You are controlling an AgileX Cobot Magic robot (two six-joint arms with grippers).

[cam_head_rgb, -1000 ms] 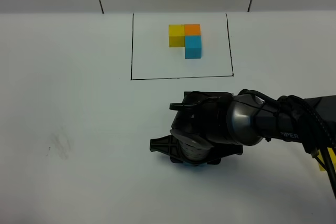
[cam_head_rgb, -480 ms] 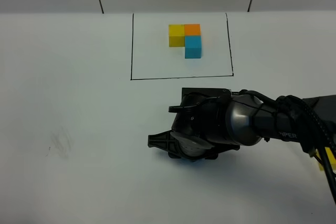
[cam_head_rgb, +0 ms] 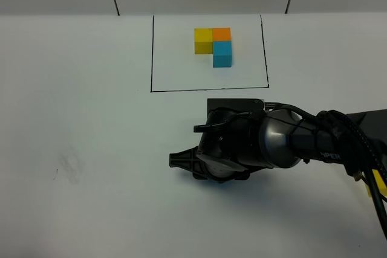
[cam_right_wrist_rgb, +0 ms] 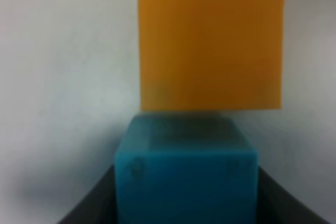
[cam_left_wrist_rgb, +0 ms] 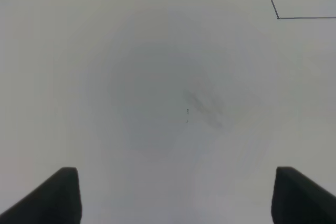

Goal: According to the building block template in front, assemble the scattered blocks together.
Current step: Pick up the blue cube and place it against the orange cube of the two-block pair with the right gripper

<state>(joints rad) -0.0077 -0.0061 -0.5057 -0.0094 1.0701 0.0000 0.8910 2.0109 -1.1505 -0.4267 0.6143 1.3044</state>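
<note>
The template (cam_head_rgb: pixel 213 43) of yellow, orange and blue cubes lies in the upper middle of the high view, framed by a black outline (cam_head_rgb: pixel 208 89) on the white table (cam_head_rgb: pixel 72 119); the right arm (cam_head_rgb: pixel 284 143) fills the lower right, its right pincer (cam_right_wrist_rgb: pixel 186 205) pinching a blue cube (cam_right_wrist_rgb: pixel 186 166) that sits against an orange cube (cam_right_wrist_rgb: pixel 210 40); the left pincer (cam_left_wrist_rgb: pixel 176 195) hangs spread above the table.

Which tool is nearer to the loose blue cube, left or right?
Right. The right tool is closed on the loose blue cube, which sits between its fingers; the left tool hangs open over bare table, away from it.
</note>
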